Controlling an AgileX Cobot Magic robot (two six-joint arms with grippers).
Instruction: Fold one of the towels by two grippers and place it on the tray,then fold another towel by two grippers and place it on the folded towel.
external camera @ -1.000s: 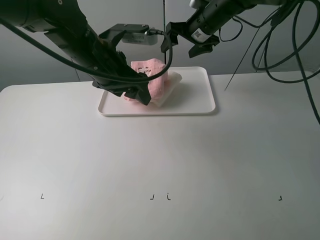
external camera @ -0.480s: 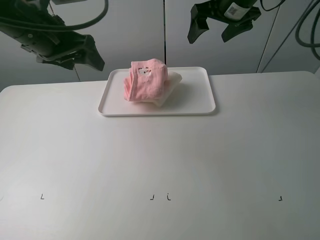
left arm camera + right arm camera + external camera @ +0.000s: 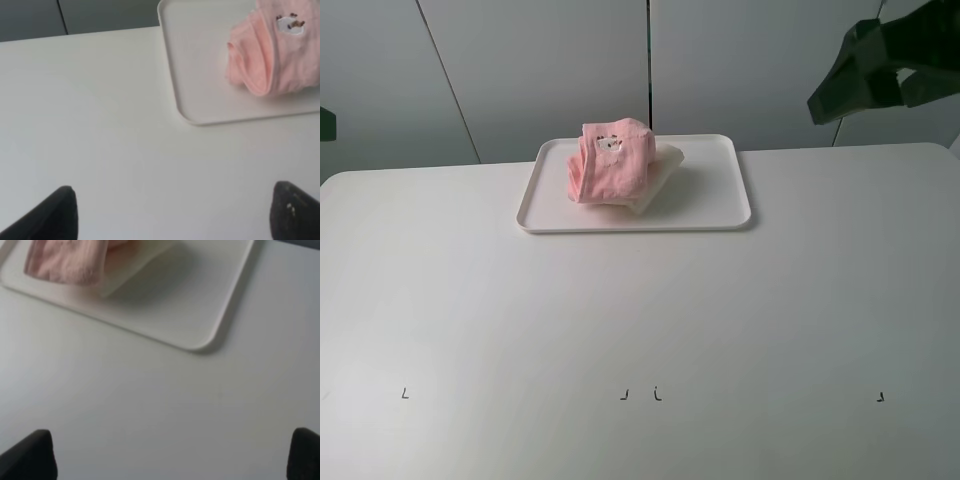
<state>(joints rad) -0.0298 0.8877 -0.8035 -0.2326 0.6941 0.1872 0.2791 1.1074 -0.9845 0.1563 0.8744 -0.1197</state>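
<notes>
Overhead: pink towel [image 3: 610, 162] folded, resting on cream towel [image 3: 660, 172], both on tray [image 3: 715, 195] at far side of table [image 3: 640, 330]. Right gripper [image 3: 880, 70] raised at edge, empty. Left wrist: left gripper [image 3: 172, 215] fingers spread wide, empty, above table. Right wrist: fingers [image 3: 27, 455] spread wide, empty, clear of tray.

A white table [image 3: 640, 320] fills most of the scene, its top matte and plain. Near its front edge sit a few small black marks [image 3: 404, 393]: one at the left, a pair close together near the middle, and one at the right. Behind the table's far edge stands a grey wall [image 3: 550, 70] of flat panels, split by thin dark seams, one vertical near the middle.
</notes>
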